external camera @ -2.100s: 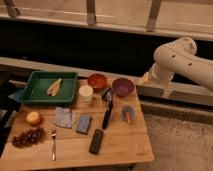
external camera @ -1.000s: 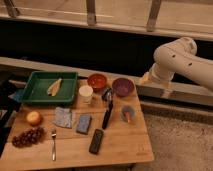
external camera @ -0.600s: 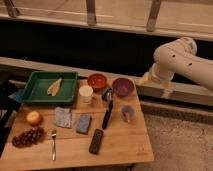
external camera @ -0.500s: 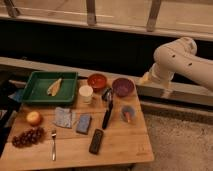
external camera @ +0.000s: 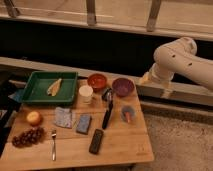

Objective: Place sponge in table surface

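The wooden desk (external camera: pixel 125 147) filled the lower left of the view, with a dark ledge and railing behind it. The white arm (external camera: pixel 185 62) reached in from the right, bent above the ledge and off the desk's right edge. Its claw (external camera: pixel 155 82) hung beyond the far right corner of the desk, spread wide and holding nothing, well apart from the sponge. A green tray (external camera: pixel 35 95) sat at the far left corner with a pale yellowish piece (external camera: pixel 54 86) lying inside it. Right of the tray stood a red bowl (external camera: pixel 97 81) and a purple bowl (external camera: pixel 122 86), with a white cup (external camera: pixel 86 93) just in front of the red one. A long black utensil (external camera: pixel 107 109) lay near the middle of the desk, and a small bluish cup (external camera: pixel 128 114) stood to its right. A grey-blue cloth (external camera: pixel 64 117) lay flat in front of the tray. The sponge (external camera: pixel 83 123) lay on the desk just right of the cloth, and a black remote (external camera: pixel 96 141) lay just in front of it. Grapes (external camera: pixel 27 137), a round fruit (external camera: pixel 34 118) and a fork (external camera: pixel 53 145) lay at the near left.
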Controlling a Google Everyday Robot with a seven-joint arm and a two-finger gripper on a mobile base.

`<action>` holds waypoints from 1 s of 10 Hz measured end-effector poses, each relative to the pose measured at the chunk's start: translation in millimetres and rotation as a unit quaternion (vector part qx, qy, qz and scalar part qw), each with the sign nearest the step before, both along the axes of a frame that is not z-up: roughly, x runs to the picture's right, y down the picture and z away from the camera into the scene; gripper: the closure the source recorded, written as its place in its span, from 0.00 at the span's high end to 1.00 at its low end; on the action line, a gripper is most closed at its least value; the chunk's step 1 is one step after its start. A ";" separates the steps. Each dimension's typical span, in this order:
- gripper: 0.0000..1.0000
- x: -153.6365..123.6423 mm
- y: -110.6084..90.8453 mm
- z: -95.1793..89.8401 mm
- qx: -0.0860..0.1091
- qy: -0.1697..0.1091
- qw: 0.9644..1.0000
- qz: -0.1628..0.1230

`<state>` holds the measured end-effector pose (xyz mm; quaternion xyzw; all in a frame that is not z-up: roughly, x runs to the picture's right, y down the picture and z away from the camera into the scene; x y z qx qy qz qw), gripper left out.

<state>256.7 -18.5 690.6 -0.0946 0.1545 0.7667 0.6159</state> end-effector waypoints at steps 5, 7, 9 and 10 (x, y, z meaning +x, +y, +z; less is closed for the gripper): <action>0.80 -56.9 -14.6 -1.1 -0.009 -0.011 0.998 -0.058; 0.80 -106.1 -7.9 15.0 -0.028 -0.035 0.995 -0.085; 0.80 -155.0 5.9 32.5 -0.051 -0.059 0.991 -0.108; 0.80 -183.5 15.8 37.5 -0.060 -0.075 0.988 -0.121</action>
